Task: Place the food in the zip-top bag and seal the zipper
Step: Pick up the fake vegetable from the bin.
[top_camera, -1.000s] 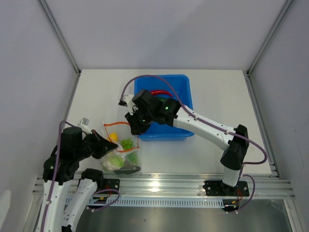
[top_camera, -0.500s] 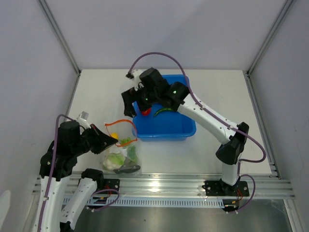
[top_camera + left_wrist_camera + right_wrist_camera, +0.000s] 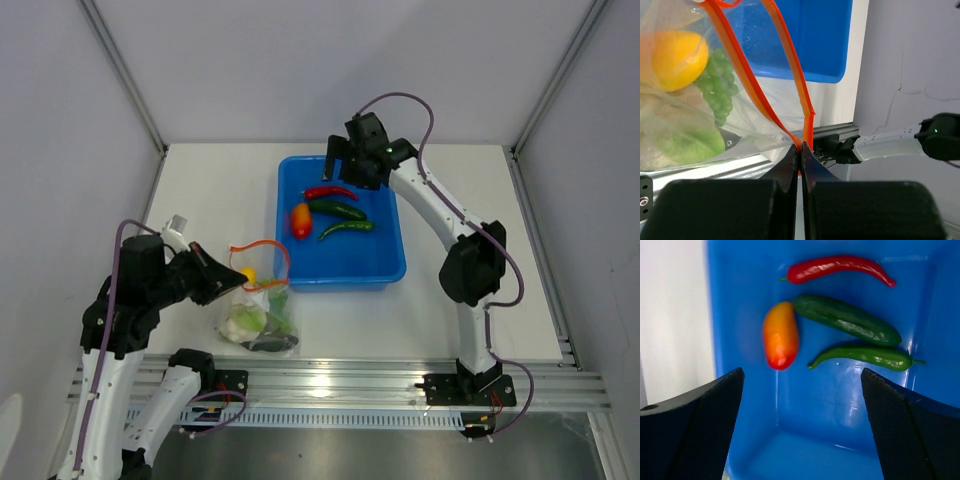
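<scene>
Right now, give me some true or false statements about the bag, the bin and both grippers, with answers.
1. The left gripper is shut on the zipper. True.
2. The right gripper holds the red chili. False: it is open and empty above the blue bin, and the chili lies in the bin.
3. Four foods lie in the blue bin. True.
4. The zip-top bag is empty. False: it holds a yellow-orange piece and green foods.
</scene>
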Tool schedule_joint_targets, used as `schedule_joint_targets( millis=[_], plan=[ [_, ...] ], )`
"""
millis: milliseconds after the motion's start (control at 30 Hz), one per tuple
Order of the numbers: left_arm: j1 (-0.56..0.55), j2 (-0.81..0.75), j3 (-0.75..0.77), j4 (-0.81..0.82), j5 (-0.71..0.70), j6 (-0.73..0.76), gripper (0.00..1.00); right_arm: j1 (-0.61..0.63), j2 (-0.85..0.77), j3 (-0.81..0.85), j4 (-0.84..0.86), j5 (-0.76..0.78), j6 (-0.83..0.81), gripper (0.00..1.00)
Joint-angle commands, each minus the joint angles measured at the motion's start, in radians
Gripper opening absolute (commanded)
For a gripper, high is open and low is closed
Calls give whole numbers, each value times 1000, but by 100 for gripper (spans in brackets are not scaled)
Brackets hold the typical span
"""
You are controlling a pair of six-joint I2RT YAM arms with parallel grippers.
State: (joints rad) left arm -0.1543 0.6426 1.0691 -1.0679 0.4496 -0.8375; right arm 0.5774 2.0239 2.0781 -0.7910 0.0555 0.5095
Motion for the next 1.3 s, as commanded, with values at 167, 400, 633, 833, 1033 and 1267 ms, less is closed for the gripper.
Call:
schedule_joint_targets(
  millis=[167,400,633,833,1033,1267],
  plan=[
    [7,-46,-93,75,60,0,1,-57,191,76,42,-135,71,96],
    [7,-72,-127,63,63,-2,1,-53,249,59,68,-146,-241,95],
    [7,-67,-146,65,75,-6,0,-44,257,-16,116,-167,-459,93],
    [7,-54,-136,60,92,-6,1,-53,294,-33,156,-197,-534,93],
    [7,-47,-106,10,80,18,0,-47,383,66,121,-178,-549,88],
    [7,-44,-106,13,84,15,1,-14,400,59,116,-126,-552,70]
  ],
)
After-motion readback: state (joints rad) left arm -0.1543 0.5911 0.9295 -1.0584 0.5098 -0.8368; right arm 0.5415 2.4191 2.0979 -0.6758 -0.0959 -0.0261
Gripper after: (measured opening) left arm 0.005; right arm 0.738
